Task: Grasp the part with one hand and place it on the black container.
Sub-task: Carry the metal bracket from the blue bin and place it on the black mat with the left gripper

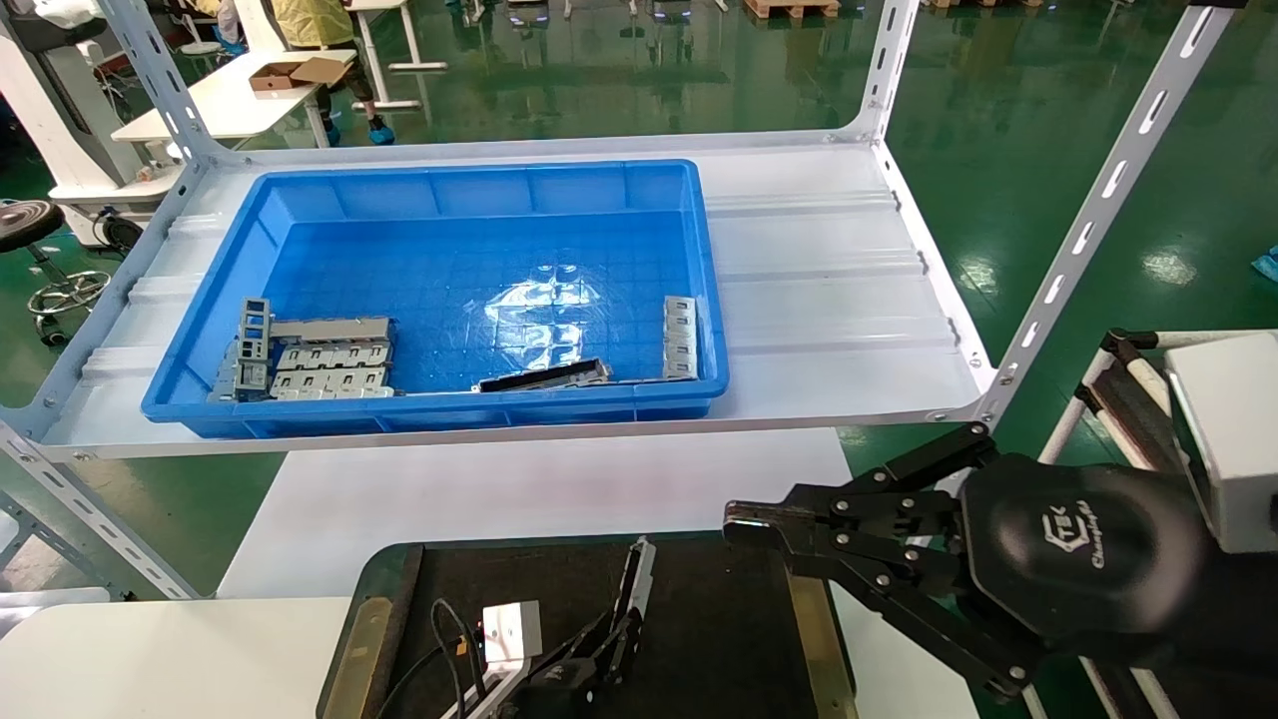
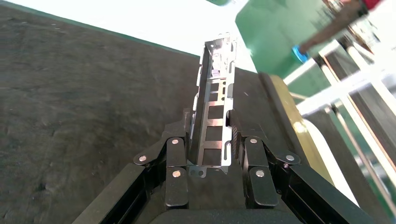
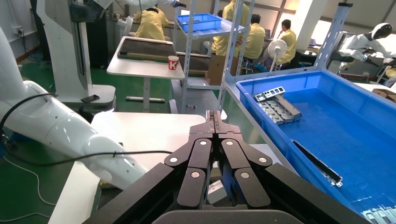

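Observation:
My left gripper (image 1: 624,614) is shut on the part (image 2: 214,109), a slim silver-grey metal bar with rectangular cutouts, also seen in the head view (image 1: 636,581). It holds the bar low over the black container (image 1: 719,639), whose matte surface fills the left wrist view (image 2: 79,102); I cannot tell whether the bar touches it. My right gripper (image 1: 744,519) is shut and empty, hovering above the container's right rim; its closed fingertips (image 3: 214,115) show in the right wrist view. Another slim bar (image 1: 544,376) lies in the blue bin.
The deep blue bin (image 1: 459,190) sits on the white shelf (image 1: 829,290) behind the container. It holds grey metal cage blocks (image 1: 319,359) at its front left and another block (image 1: 680,338) at its right wall. Shelf posts (image 1: 1098,200) stand at the right.

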`<state>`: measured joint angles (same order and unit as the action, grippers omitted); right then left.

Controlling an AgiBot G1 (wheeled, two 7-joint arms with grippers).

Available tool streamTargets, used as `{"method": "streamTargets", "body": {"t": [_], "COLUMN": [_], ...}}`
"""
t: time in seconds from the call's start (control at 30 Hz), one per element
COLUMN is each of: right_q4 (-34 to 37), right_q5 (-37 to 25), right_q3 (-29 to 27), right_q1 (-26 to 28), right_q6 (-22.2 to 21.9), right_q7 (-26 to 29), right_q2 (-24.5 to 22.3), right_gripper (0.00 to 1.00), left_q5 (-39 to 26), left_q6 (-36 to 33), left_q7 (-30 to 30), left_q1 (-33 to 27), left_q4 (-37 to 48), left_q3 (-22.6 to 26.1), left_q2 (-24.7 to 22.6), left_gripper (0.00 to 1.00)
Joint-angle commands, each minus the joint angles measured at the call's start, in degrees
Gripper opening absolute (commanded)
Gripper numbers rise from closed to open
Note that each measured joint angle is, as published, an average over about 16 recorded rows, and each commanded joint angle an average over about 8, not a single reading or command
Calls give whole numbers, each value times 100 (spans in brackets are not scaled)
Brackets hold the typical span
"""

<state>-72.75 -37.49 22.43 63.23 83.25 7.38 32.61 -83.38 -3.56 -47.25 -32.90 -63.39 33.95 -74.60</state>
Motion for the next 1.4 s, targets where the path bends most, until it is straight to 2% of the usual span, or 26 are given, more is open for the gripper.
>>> {"method": "streamTargets", "body": {"t": [0.03, 0.8, 1.1, 1.4], "right_q4": [0, 0, 0, 0], "right_q5": [0, 1, 1, 1], "right_q3": [0, 1, 1, 2], "right_q1": [0, 0, 0, 1], "right_q6": [0, 0, -1, -1], "right_q7": [0, -1, -1, -1], "right_q2": [0, 0, -1, -1], "right_gripper": [0, 0, 0, 0], "left_q5": [-19, 1096, 1768, 2627], "left_q6": [228, 1228, 1842, 2441], "left_q7": [-67, -539, -364, 60], "left_q1": [-49, -666, -710, -759], "left_q4": [188, 806, 682, 460], "left_q3": [4, 1279, 1736, 2176], "left_q2": [-180, -272, -255, -232], "left_gripper": [0, 0, 0, 0]}}
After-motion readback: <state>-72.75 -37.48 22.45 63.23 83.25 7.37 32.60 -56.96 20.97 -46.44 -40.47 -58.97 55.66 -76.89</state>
